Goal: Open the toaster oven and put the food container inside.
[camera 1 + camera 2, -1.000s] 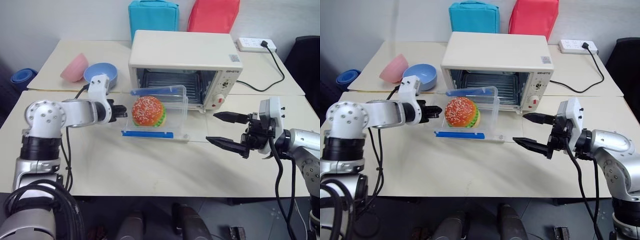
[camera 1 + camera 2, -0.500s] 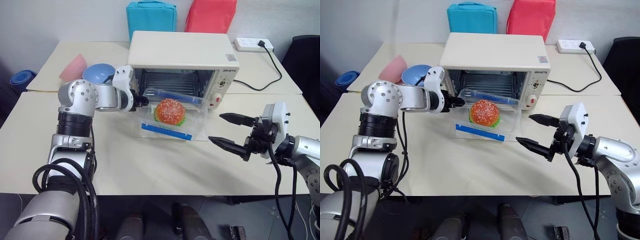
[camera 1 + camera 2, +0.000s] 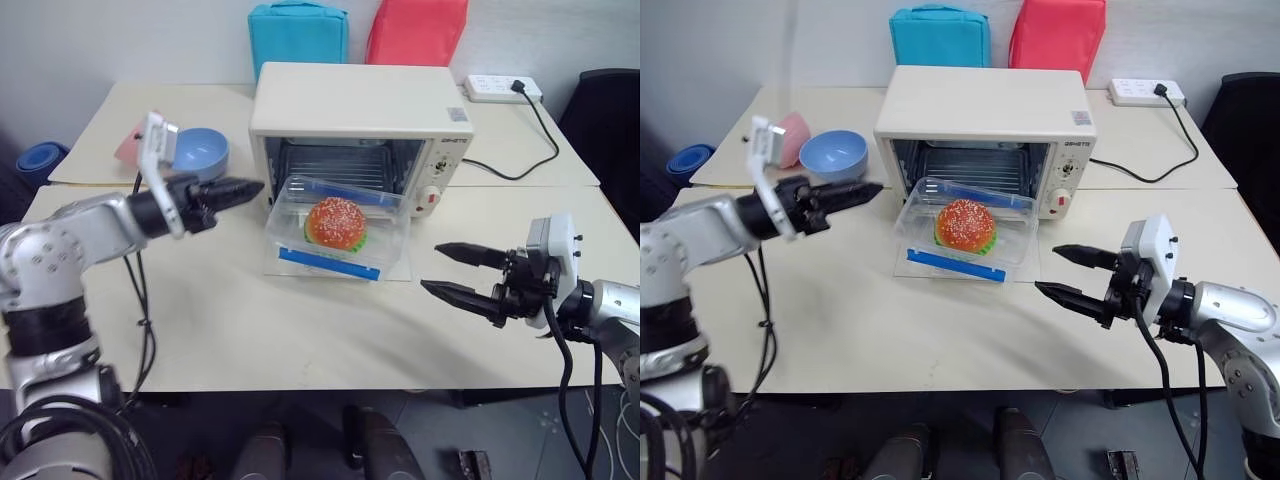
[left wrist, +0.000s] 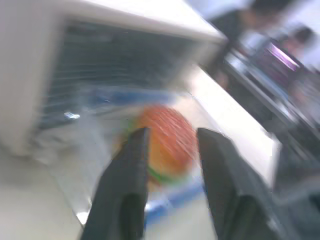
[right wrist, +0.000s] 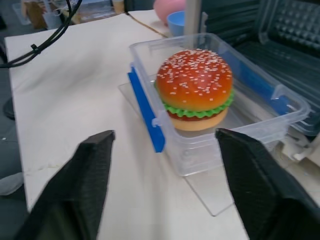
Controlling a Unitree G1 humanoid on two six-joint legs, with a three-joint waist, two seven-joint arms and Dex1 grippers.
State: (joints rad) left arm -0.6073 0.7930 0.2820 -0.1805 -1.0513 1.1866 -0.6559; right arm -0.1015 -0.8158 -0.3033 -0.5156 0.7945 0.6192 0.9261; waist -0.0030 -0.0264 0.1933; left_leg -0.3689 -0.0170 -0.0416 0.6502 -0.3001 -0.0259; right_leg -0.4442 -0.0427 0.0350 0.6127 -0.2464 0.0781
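Both hands free: left hand [image 3: 238,188] narrow, right hand [image 3: 455,270] wide. Clear rectangular plastic food container [image 3: 338,238] sits on the glass door of the cream-white toaster oven [image 3: 360,130]. We judge it light, slick, flexible; grip by the blue side clips.

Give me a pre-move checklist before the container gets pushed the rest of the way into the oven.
1. Oven door down: ok. The toaster oven is open, its rack exposed.
2. Container placement: not ok. The food container sits on the lowered door in front of the cavity, not yet inside.
3. Container upright, burger inside: ok.
4. Left tool clear of the container: ok. It hangs to the container's left, apart from it, holding nothing.
5. Right tool ready: ok. Fingers apart, empty, to the container's right, pointing toward it.
6. Container fits the opening: cannot tell from these views.
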